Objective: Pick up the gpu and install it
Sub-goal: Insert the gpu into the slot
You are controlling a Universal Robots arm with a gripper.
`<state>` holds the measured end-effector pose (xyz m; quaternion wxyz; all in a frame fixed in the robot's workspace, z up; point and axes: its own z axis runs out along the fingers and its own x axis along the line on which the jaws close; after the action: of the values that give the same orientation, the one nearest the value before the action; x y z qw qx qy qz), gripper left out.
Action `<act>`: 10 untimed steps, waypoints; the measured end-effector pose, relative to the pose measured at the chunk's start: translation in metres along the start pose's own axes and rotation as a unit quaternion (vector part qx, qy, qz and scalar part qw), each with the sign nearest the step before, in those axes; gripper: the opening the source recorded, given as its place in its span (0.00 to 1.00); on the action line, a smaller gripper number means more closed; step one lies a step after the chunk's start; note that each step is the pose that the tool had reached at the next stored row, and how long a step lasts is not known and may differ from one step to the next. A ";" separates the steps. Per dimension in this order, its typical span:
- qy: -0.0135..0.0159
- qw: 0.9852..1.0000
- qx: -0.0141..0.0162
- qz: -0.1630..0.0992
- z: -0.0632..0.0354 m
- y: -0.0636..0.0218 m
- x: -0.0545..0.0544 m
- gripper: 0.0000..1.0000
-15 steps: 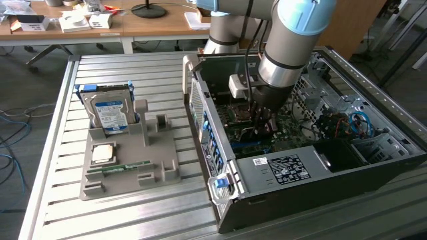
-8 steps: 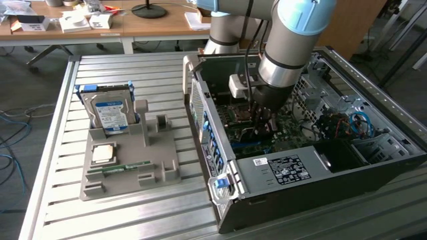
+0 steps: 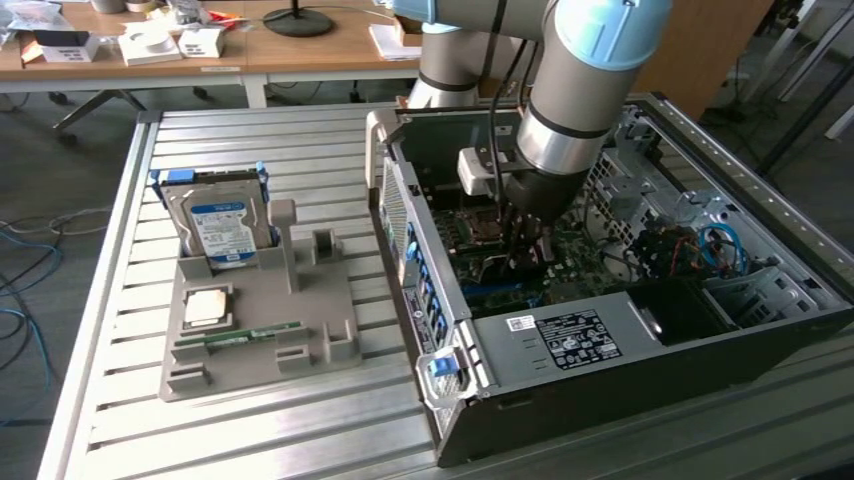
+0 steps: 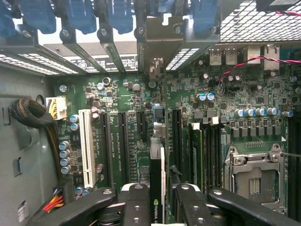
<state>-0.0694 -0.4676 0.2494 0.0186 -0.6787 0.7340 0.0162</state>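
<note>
The gpu (image 4: 157,165) appears edge-on in the wrist view as a thin dark card with a small green logo. My gripper (image 4: 157,200) is shut on it, one black finger (image 4: 135,202) on each side of the card. The card stands upright over the green motherboard (image 4: 127,94), in line with the long black slots. Whether it sits in a slot I cannot tell. In the exterior view, my gripper (image 3: 527,245) reaches down into the open computer case (image 3: 601,340), and the arm hides the card.
On the slatted table, a grey holder (image 3: 287,290) carries a blue-labelled hard drive (image 3: 220,225), a square processor (image 3: 207,307) and a green memory stick (image 3: 240,338). Inside the case are a white slot (image 4: 87,146), a processor socket (image 4: 254,181), blue latches (image 4: 80,14) and cable bundles (image 4: 28,113).
</note>
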 end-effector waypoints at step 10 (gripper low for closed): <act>0.000 1.000 0.000 0.010 0.0003 0.0000 0.000 0.26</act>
<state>-0.0694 -0.4672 0.2492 0.0188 -0.6715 0.7406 0.0160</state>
